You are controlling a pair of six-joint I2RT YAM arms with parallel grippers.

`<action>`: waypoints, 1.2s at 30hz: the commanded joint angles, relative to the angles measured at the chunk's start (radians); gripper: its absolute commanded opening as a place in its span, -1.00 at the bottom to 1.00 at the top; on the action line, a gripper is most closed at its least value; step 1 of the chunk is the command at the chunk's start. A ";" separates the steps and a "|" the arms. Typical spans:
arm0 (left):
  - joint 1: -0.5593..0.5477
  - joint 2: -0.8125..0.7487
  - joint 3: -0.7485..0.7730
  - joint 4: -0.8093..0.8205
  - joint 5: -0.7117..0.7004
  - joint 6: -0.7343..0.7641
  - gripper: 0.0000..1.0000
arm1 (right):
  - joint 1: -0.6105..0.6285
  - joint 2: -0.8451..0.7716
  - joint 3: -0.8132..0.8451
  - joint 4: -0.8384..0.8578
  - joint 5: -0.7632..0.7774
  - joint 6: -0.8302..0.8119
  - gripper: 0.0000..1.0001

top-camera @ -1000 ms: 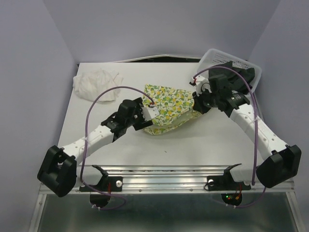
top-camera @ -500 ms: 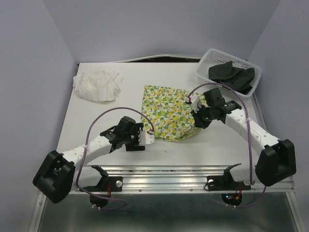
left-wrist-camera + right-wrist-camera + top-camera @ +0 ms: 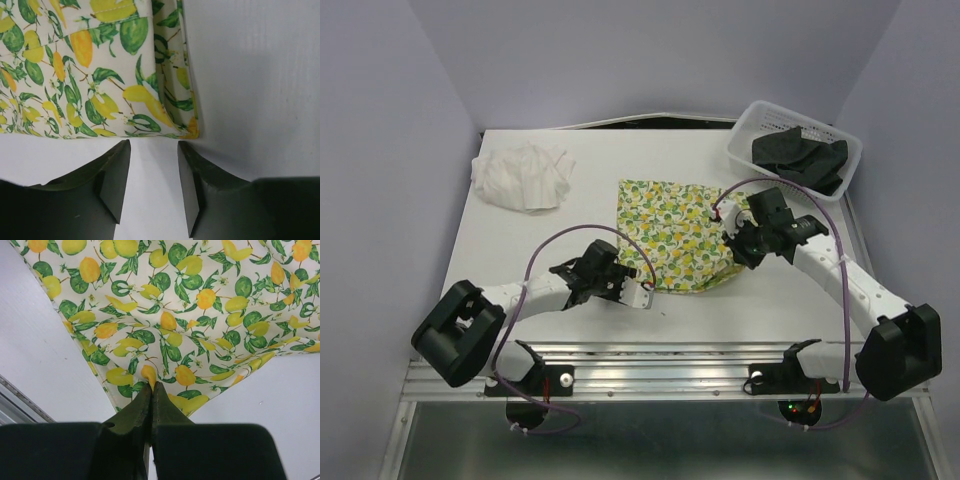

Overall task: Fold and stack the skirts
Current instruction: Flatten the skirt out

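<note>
**Lemon skirt laid out at centre, one corner pinched, the other not yet taken**

- Lemon-print skirt (image 3: pixel 670 232) lies mostly flat on the table (image 3: pixel 520 260) between the two arms. It has some rumpling along its right side.
- Plain white skirt (image 3: pixel 523 177) is a crumpled heap at the far left, well apart from the lemon one. Black skirt (image 3: pixel 800 155) sits in the mesh basket (image 3: pixel 745 128) at the far right corner. Neither looks folded.
- Right gripper (image 3: pixel 738 250): jaws together, clamped on a pinch of the printed skirt's near right hem. In the wrist view the closed tips bite the cloth edge.
- Left gripper (image 3: pixel 154 146): jaws apart, nothing between them. The near left corner of the skirt lies just ahead of the fingertips (image 3: pixel 120 165), on bare table.

Handling, as a judgement:
- The cloth is thin, light and limp. It should drape and drag rather than hold shape, and it is not fragile.
- The stitched hem and side seam at the corner look like the firmest places to grip. A pinch low to the table should catch both layers.
- A grip on one layer only would let the skirt open up when lifted.
- The fold is likely at an early stage, and no stack has been begun.
</note>
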 commanded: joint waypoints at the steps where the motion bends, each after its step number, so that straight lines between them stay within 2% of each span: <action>1: 0.000 0.065 0.029 -0.066 0.031 0.058 -0.09 | -0.002 -0.031 0.042 0.011 0.022 0.036 -0.99; 2: 0.000 0.081 0.037 -0.089 0.055 0.086 -0.20 | -0.002 -0.017 0.055 0.014 0.020 0.059 -0.99; 5: 0.001 0.096 0.054 -0.126 0.100 0.131 -0.33 | -0.002 0.008 0.112 0.028 0.015 0.096 -0.99; 8: -0.002 0.108 0.074 -0.152 0.137 0.161 -0.77 | -0.002 0.035 0.173 0.030 -0.004 0.145 -0.99; 9: -0.002 0.110 0.080 -0.158 0.145 0.161 -0.85 | -0.002 0.050 0.190 0.028 -0.012 0.166 -0.99; 11: 0.001 0.107 0.105 -0.193 0.171 0.145 -1.00 | -0.012 0.064 0.229 0.028 -0.029 0.182 -0.99; 13: 0.001 0.092 0.126 -0.228 0.194 0.131 -1.00 | -0.012 0.086 0.253 0.030 -0.040 0.194 -0.99; 14: 0.001 0.066 0.126 -0.257 0.197 0.129 -0.93 | -0.012 0.095 0.266 0.033 -0.043 0.199 -0.99; 18: -0.008 -0.014 0.089 -0.268 0.198 0.123 -0.27 | -0.021 0.147 0.342 0.036 -0.060 0.242 -0.99; 19: -0.014 -0.017 0.082 -0.270 0.185 0.121 -0.17 | -0.021 0.164 0.356 0.037 -0.066 0.251 -0.99; 23: -0.031 -0.004 0.088 -0.267 0.186 0.114 -0.08 | -0.044 0.192 0.431 0.046 -0.096 0.301 -0.99; 24: -0.037 0.004 0.089 -0.265 0.188 0.112 -0.02 | -0.044 0.196 0.445 0.048 -0.104 0.320 -0.99; 25: -0.046 0.010 0.092 -0.250 0.186 0.109 0.14 | -0.055 0.207 0.476 0.053 -0.109 0.332 -0.99; 32: -0.061 0.053 0.115 -0.196 0.165 0.076 0.17 | -0.131 0.279 0.618 0.057 -0.176 0.446 -0.99; 33: -0.061 0.061 0.117 -0.187 0.166 0.066 0.35 | -0.143 0.287 0.626 0.057 -0.187 0.455 -0.99; 36: -0.061 0.082 0.129 -0.132 0.163 0.005 0.36 | -0.153 0.307 0.629 0.063 -0.215 0.498 -0.99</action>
